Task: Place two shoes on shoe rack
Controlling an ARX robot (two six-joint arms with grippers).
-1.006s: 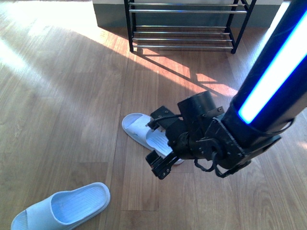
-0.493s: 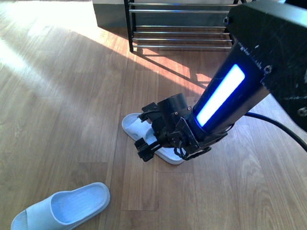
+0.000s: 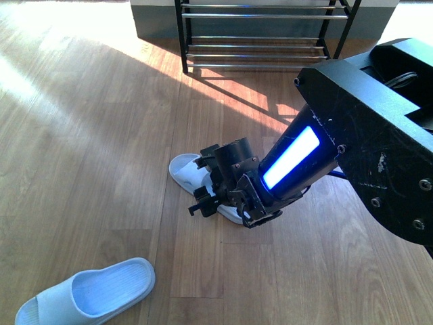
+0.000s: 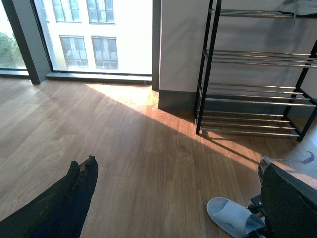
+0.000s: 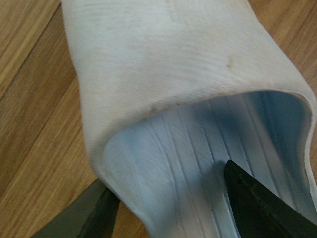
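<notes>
The two shoes are pale blue-white slide sandals, not sneakers. One slide [image 3: 184, 173] lies on the wood floor mid-frame; the other [image 3: 88, 294] lies at the near left. My right gripper [image 3: 205, 198] is open and straddles the side wall of the middle slide. In the right wrist view [image 5: 173, 210] one finger [image 5: 252, 203] rests on the ribbed footbed and the other finger [image 5: 99, 215] sits outside the slide's strap [image 5: 163, 59]. My left gripper [image 4: 181, 208] is open and empty, high above the floor. The shoe rack [image 3: 257, 47] stands at the back.
The rack [image 4: 252, 89] stands against a grey wall beside a large window. The middle slide also shows in the left wrist view [image 4: 230, 215]. Wood floor with sunlit patches lies between the slides and the rack. My right arm's body [image 3: 365, 135] fills the right side.
My right arm has swung left and down; the gripper has slid along the middle slide toward its strap, and its fingers now bracket the slide's wall. The slides have barely shifted.
</notes>
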